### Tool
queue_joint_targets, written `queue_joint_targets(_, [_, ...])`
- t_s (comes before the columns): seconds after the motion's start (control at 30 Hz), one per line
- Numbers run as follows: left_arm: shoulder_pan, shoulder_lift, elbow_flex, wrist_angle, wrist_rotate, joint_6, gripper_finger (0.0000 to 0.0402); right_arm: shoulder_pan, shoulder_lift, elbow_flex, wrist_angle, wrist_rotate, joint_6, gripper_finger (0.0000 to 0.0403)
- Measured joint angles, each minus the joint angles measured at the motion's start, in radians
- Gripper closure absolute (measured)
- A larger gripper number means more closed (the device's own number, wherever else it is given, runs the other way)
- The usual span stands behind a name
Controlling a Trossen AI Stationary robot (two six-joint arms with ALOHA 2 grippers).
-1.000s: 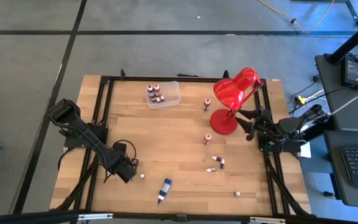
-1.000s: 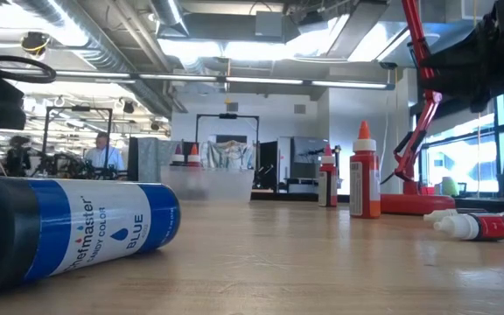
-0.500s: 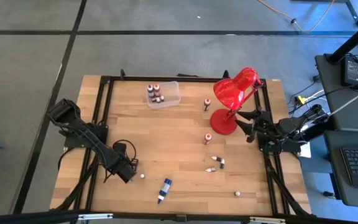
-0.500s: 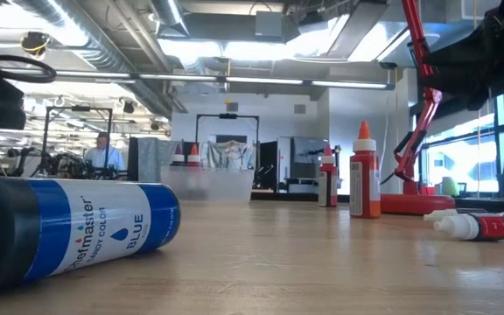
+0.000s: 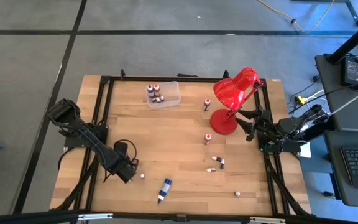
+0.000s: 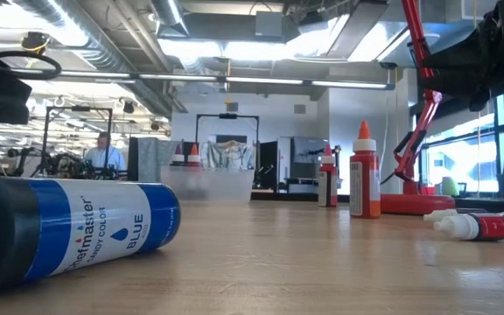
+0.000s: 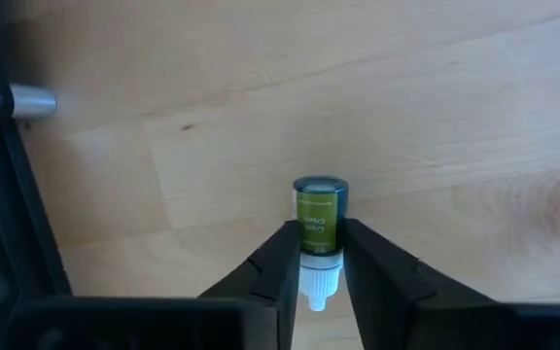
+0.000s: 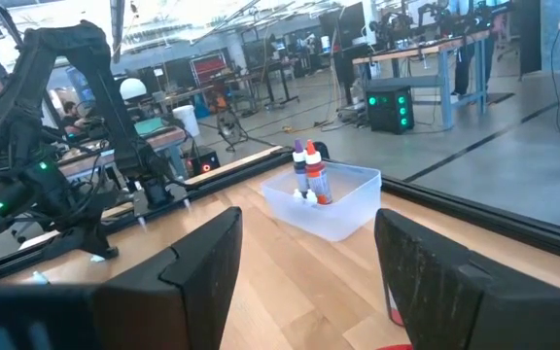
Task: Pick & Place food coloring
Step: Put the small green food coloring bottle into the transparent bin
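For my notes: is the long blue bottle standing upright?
No, the long blue bottle lies on its side on the wooden table.

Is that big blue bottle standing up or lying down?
Lying down: the long blue-labelled bottle rests on its side on the wooden table.

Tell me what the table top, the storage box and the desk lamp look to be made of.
Table top: wood, pale planks with visible grain and knots, matte finish. Storage box: likely thin clear plastic, since the bottles inside show through its walls. Desk lamp: glossy red shade, arm and round base; the shine could be either painted metal or plastic.
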Motion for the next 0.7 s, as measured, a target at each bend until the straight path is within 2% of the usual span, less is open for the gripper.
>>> queue_joint_targets(0.3, [0.000, 0.002, -0.002, 0.031, 0.021, -0.002, 0.0307, 0.000, 0.000, 0.000, 0.000, 0.000, 0.002, 0.0166])
queue_joint_targets(0.7, [0.004, 0.037, -0.002, 0.057, 0.053, -0.006, 0.0304, 0.000, 0.000, 0.000, -0.001, -0.001, 0.031, 0.0166])
